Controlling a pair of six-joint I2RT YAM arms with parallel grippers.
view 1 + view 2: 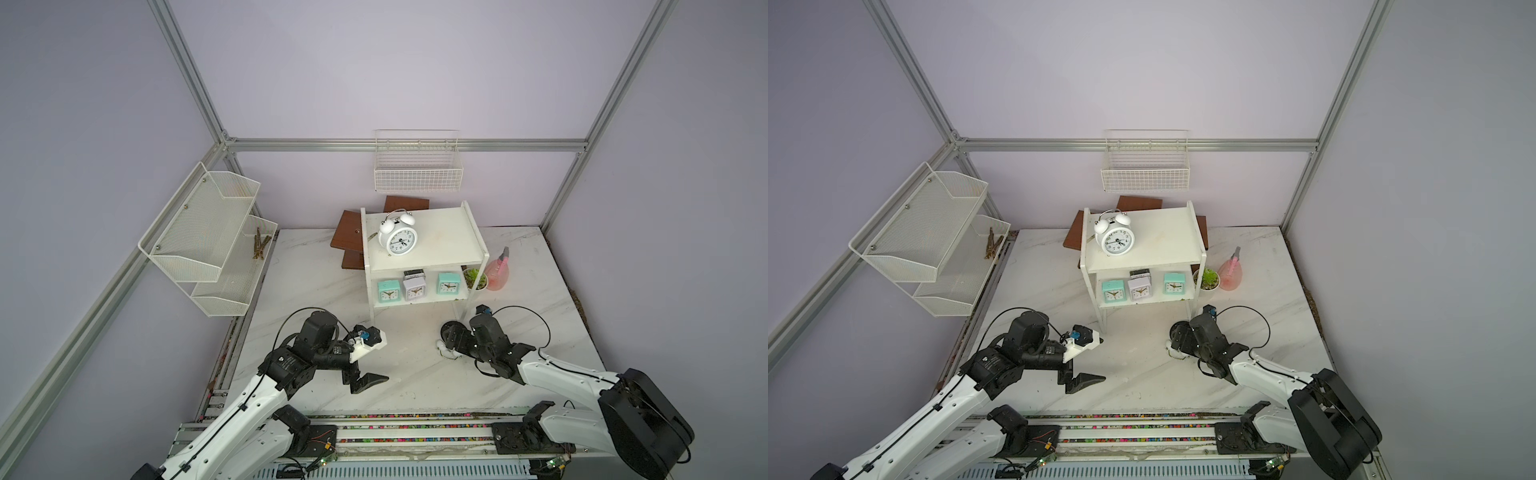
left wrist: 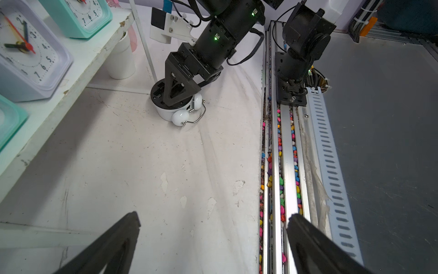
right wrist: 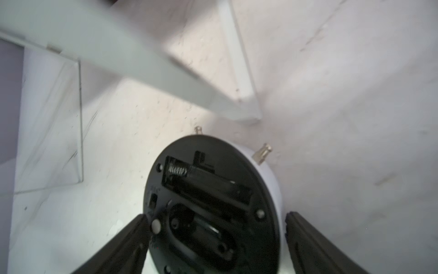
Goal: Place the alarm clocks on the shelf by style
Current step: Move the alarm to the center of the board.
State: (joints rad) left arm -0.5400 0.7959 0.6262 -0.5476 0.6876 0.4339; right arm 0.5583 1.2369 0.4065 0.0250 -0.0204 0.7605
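Nearby, shelf post point(image 2: 144, 45) beside clock point(image 2: 170, 112), contact unclear.

Your two arms are white tubes with chunky black joints. In a top view, the left arm point(image 1: 245, 401) fills the lower left and the right arm point(image 1: 561, 374) the lower right. Thin black cables point(image 1: 309, 308) loop over each wrist. A white camera mount point(image 1: 365, 347) has a blue bit. Your fingers point(image 1: 372, 379) are black and pointed. Tiny green lights point(image 2: 215, 38) glow.
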